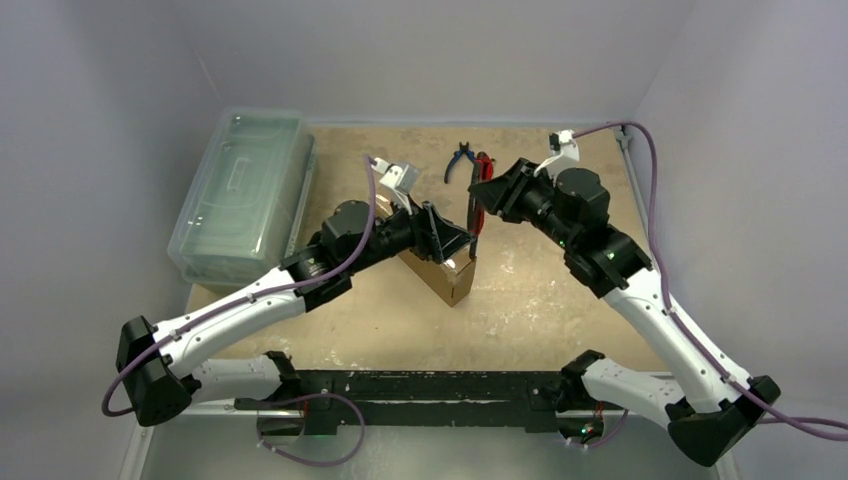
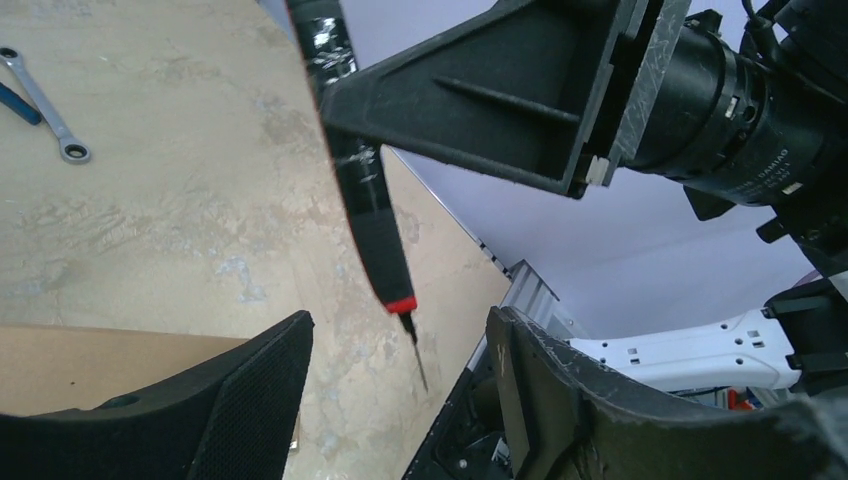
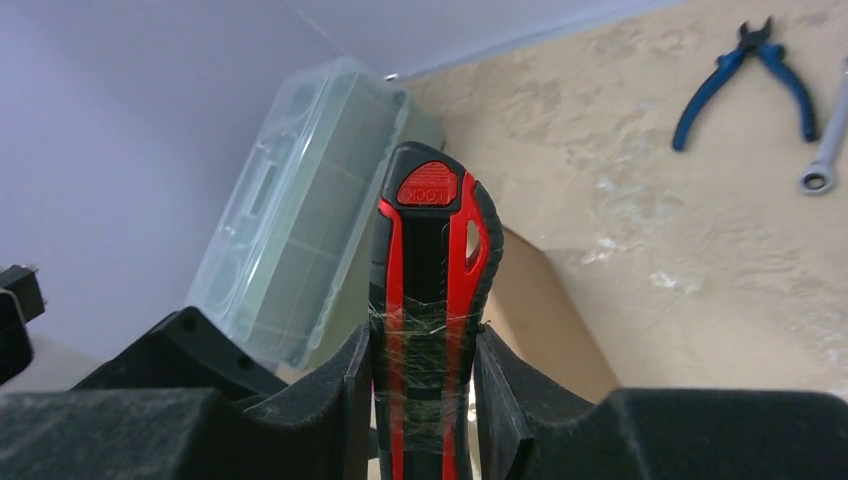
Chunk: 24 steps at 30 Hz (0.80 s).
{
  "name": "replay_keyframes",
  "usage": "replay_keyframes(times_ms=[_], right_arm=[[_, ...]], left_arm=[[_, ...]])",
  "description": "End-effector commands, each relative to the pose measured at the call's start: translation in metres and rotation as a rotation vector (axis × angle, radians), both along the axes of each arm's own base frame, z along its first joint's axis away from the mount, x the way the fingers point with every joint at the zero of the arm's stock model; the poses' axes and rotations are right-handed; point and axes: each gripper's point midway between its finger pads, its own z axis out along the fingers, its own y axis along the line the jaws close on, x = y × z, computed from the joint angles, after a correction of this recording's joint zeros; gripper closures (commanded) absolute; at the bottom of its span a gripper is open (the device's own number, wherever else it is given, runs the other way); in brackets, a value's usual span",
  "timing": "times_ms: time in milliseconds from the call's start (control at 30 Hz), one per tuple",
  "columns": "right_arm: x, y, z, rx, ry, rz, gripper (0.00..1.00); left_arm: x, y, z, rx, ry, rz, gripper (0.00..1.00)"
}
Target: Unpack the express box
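The express box [image 1: 445,275] is a small brown cardboard box at mid-table, partly hidden under my left gripper [image 1: 455,240]. That gripper is open and empty; in the left wrist view [image 2: 398,330] one finger lies over the box [image 2: 80,365], the other is off its edge. My right gripper [image 1: 490,195] is shut on a red and black utility knife [image 1: 473,205]. The knife is held roughly level, and its thin blade tip [image 2: 418,360] shows between my left fingers above the table. In the right wrist view the knife [image 3: 430,240] is clamped between the pads [image 3: 355,380], with the box [image 3: 525,310] behind it.
A large clear plastic lidded bin [image 1: 240,190] stands at the far left and shows in the right wrist view [image 3: 300,230]. Blue-handled pliers [image 1: 460,158] and a wrench [image 3: 825,150] lie at the far middle of the table. Grey walls enclose the table.
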Motion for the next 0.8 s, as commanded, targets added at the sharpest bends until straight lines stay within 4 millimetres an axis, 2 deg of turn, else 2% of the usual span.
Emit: replay_keyframes(times_ms=[0, 167, 500, 633, 667, 700, 733, 767], right_arm=[[-0.009, 0.016, 0.022, 0.094, -0.017, 0.024, 1.0], [-0.015, 0.024, 0.023, 0.098, -0.018, 0.029, 1.0], [-0.028, 0.037, 0.018, 0.058, -0.017, 0.053, 1.0], [-0.038, 0.048, 0.019, 0.009, -0.058, 0.154, 1.0], [-0.047, 0.054, 0.019, 0.005, -0.054, 0.216, 0.88], [-0.051, 0.056, 0.023, -0.007, -0.073, 0.251, 0.7], [-0.051, 0.054, 0.026, -0.033, -0.089, 0.256, 0.51], [-0.054, 0.053, 0.031, -0.055, -0.107, 0.272, 0.36]], left_arm=[[0.006, -0.009, 0.023, -0.021, -0.077, 0.034, 0.36], [0.011, -0.012, 0.008, 0.022, -0.054, 0.055, 0.45], [0.01, -0.017, 0.005, 0.011, -0.029, 0.042, 0.69], [0.006, -0.015, 0.008, 0.005, -0.04, 0.026, 0.9], [0.004, -0.014, 0.01, 0.004, -0.049, 0.017, 0.97], [0.001, -0.012, 0.01, 0.003, -0.054, 0.008, 1.0], [-0.002, -0.01, 0.013, -0.001, -0.061, -0.003, 1.0], [-0.007, -0.008, 0.013, -0.004, -0.068, -0.022, 1.0]])
